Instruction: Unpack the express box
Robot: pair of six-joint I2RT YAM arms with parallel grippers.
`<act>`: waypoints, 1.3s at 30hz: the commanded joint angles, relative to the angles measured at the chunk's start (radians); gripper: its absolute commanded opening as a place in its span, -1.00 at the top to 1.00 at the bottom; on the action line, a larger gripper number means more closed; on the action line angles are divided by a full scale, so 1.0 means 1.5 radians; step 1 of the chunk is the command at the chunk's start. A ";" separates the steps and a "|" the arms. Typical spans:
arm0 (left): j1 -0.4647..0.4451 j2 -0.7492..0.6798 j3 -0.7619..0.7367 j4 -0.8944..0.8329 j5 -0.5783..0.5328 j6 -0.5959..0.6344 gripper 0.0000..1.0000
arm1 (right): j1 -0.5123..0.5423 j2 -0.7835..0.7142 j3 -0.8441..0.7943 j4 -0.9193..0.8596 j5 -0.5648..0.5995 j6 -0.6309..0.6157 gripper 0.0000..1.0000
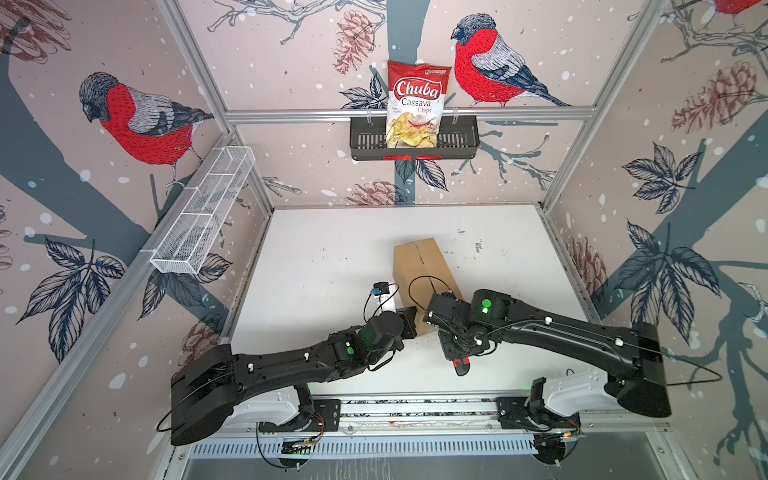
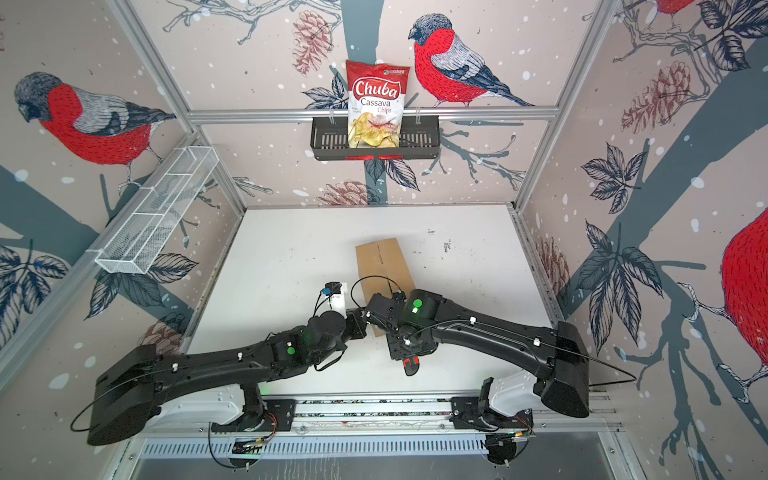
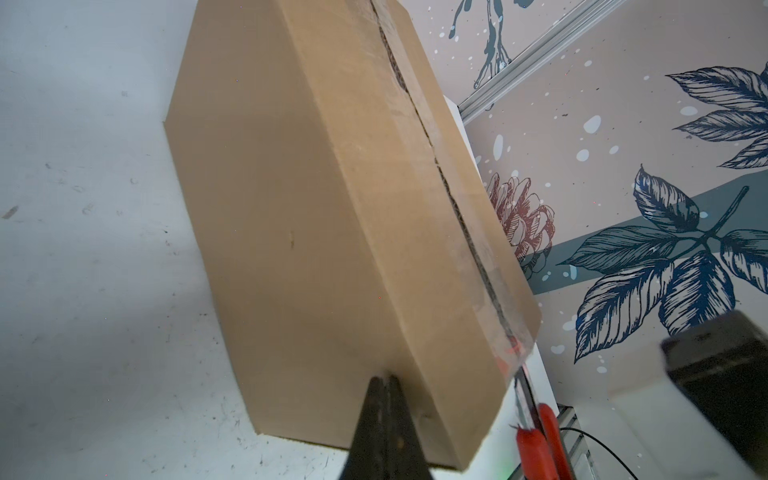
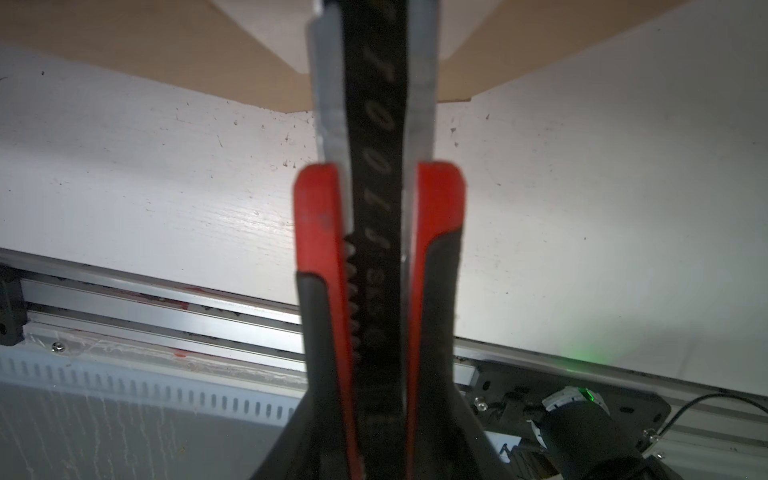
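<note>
The express box point(image 1: 424, 266) lies flat near the middle of the white table point(image 1: 332, 257) with its flaps shut and taped. It looks light and stiff-walled and is likely to skid, so it is best braced at a side wall or corner, clear of the seam. The left gripper point(image 3: 388, 386), pressed together and empty, rests against the box's side by the near corner, and the right gripper point(image 4: 378, 299) pinches a utility knife point(image 4: 376, 124). Open table lies far and left, while the front rail point(image 1: 415, 405) and both arms crowd the near end.
</note>
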 commanded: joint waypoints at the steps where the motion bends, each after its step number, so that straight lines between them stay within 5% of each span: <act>1: -0.002 0.006 0.013 0.089 0.017 0.010 0.94 | 0.003 0.000 0.003 0.050 -0.062 -0.071 0.75; 39: -0.037 0.016 0.006 0.130 0.036 0.009 0.89 | -0.037 0.008 0.018 0.035 -0.078 -0.129 0.75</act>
